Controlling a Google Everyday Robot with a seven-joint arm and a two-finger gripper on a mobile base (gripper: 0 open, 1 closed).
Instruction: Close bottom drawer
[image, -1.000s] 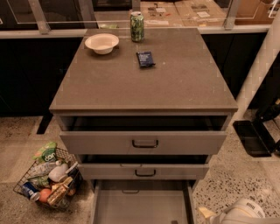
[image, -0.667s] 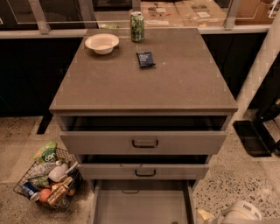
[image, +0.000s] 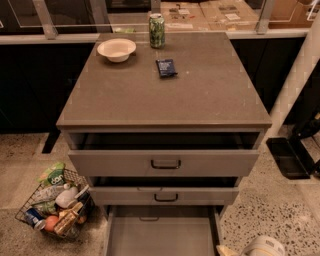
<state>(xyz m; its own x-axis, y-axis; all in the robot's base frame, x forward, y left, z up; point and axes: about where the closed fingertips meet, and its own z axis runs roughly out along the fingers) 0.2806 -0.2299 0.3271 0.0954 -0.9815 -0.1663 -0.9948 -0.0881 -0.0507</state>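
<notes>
Bottom drawer (image: 162, 235) is standing open, closure pending; tool (image: 260, 246) is hovering beside its right edge, gripper open

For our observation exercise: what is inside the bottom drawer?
The bottom drawer stands open; its visible grey floor is bare. Its back is hidden under the middle drawer, its front cut off. The gripper sits at its right.

The bottom drawer (image: 162, 235) juts out open-topped, wire basket (image: 52, 210) on its left, end effector (image: 250, 248) low at its right.
</notes>
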